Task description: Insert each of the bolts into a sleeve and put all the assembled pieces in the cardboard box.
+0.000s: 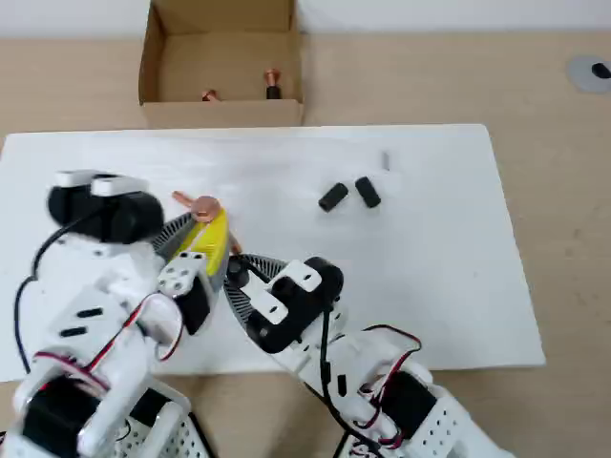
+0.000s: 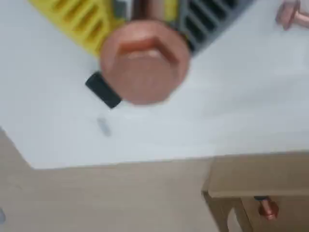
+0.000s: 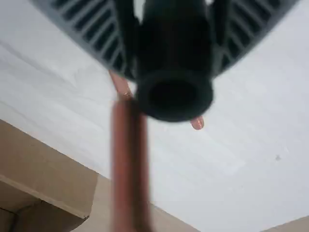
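My left gripper (image 1: 205,232) (image 2: 145,12), with one yellow finger, is shut on a copper bolt (image 1: 205,205) (image 2: 144,65); its head faces the left wrist camera. Just beside it my right gripper (image 1: 239,274) (image 3: 174,29) is shut on a black sleeve (image 3: 174,92), open end toward the camera. A blurred copper shaft (image 3: 128,164) runs close beside that sleeve. A second bolt (image 1: 179,197) (image 2: 292,14) lies on the mat by the left gripper. Two loose sleeves (image 1: 332,197) (image 1: 368,191) lie at mid-mat. The cardboard box (image 1: 153,67) holds two assembled pieces (image 1: 210,95) (image 1: 272,84).
A white mat (image 1: 439,286) lies on a wooden table. The box (image 2: 231,193) (image 3: 38,183) stands just past the mat's far edge. The mat's right edge is bare. A grey disc (image 1: 590,72) lies at the table's far right.
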`<state>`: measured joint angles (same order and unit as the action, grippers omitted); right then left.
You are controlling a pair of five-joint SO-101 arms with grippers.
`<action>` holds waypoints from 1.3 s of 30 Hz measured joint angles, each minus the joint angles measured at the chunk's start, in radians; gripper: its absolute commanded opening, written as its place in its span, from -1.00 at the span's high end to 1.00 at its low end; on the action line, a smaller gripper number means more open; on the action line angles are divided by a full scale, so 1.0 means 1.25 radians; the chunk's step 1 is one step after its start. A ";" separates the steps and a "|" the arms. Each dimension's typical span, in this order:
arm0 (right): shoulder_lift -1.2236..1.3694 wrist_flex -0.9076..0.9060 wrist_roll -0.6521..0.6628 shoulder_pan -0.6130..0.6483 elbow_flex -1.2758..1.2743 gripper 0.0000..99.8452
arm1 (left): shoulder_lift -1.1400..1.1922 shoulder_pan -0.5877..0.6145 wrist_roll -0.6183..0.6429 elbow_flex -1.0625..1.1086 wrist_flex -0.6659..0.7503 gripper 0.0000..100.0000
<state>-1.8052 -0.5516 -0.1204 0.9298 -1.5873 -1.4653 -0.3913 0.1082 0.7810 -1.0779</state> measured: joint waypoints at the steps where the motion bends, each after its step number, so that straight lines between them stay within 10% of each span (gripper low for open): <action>1: 0.000 0.000 0.000 0.000 0.000 0.98 | 0.001 0.000 -0.006 -0.018 -0.015 0.97; 39: 0.000 0.000 0.000 -0.001 -0.010 0.98 | -0.006 -0.044 -0.083 -0.028 -0.059 0.98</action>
<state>-1.8052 -0.5516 -0.1204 0.9283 -1.5996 -1.4730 -0.4465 0.0038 0.7457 -1.1515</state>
